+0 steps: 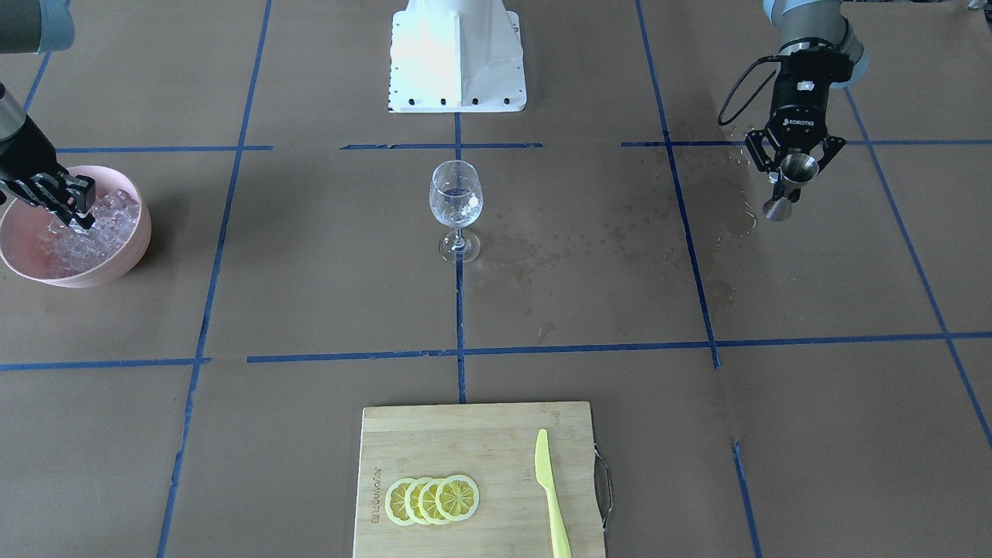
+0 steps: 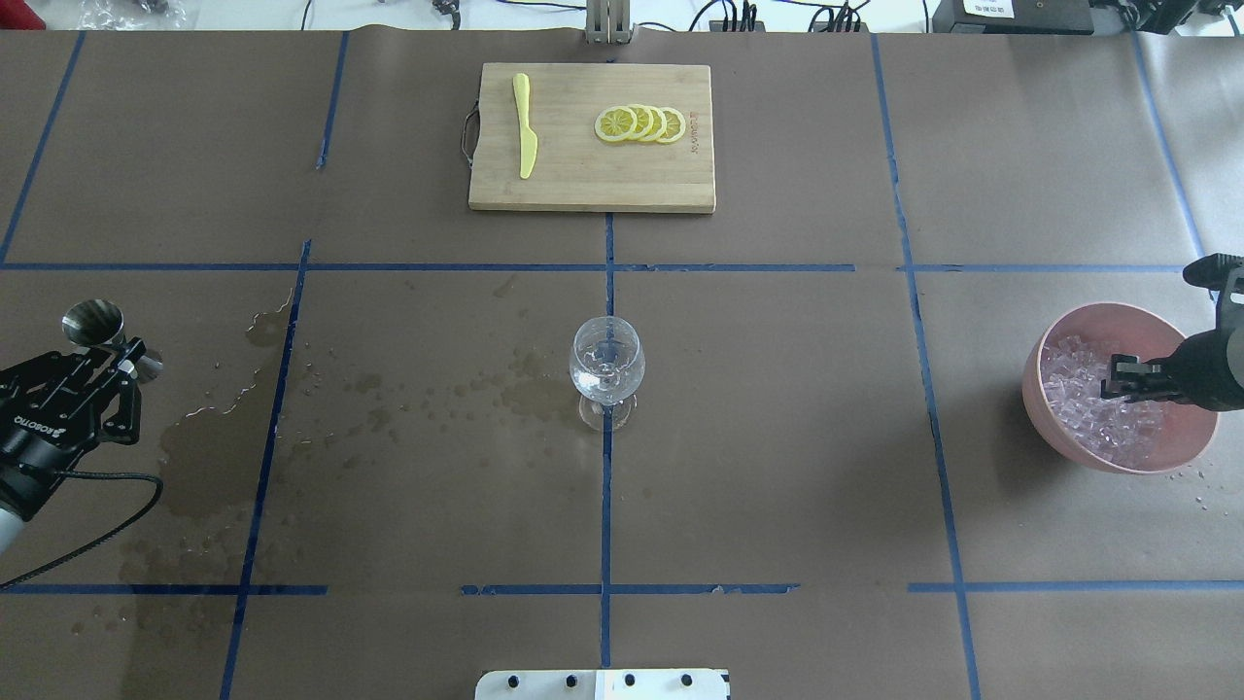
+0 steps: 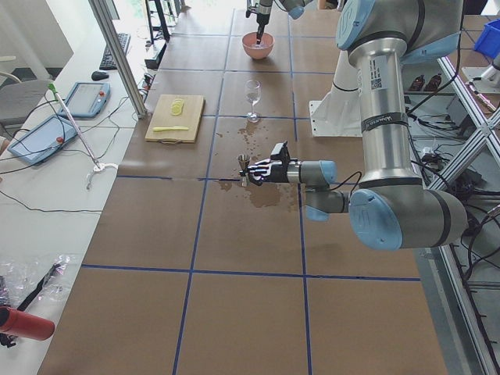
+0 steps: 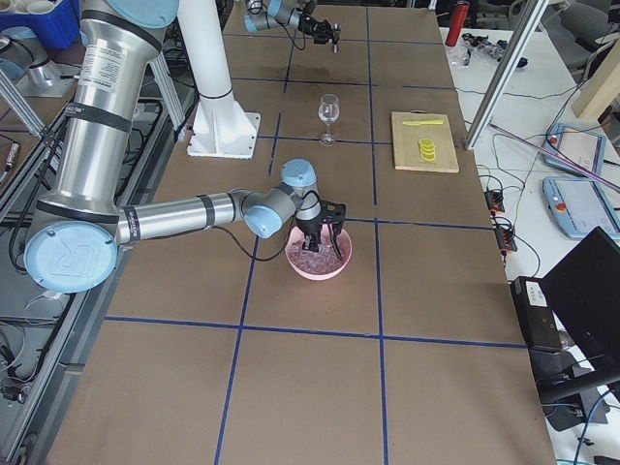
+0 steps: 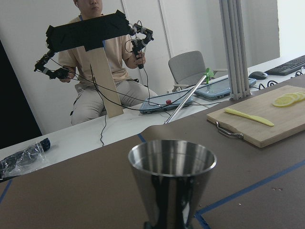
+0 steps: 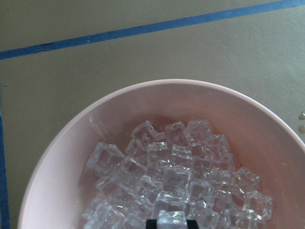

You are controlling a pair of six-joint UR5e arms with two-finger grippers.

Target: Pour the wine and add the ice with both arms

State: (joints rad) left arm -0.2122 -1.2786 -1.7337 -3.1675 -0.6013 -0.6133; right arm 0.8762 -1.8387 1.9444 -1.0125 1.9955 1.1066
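My left gripper (image 1: 794, 172) is shut on a steel jigger (image 1: 789, 184) and holds it upright above the table, far to the left of the wine glass (image 2: 606, 367). The jigger stands at the lower middle of the left wrist view (image 5: 171, 183) and also shows overhead (image 2: 95, 326). My right gripper (image 2: 1118, 376) reaches down into the pink bowl (image 2: 1054, 340) of ice (image 6: 162, 171). Its fingertips close round one ice cube (image 6: 172, 218) on top of the pile. The clear wine glass (image 1: 456, 203) stands upright at the table's middle, apart from both grippers.
A wooden cutting board (image 2: 593, 185) with lemon slices (image 2: 641, 123) and a yellow knife (image 2: 525, 136) lies at the far edge. Wet patches (image 2: 204, 447) spread between the glass and the left gripper. The white pedestal (image 1: 457, 54) stands at the near edge.
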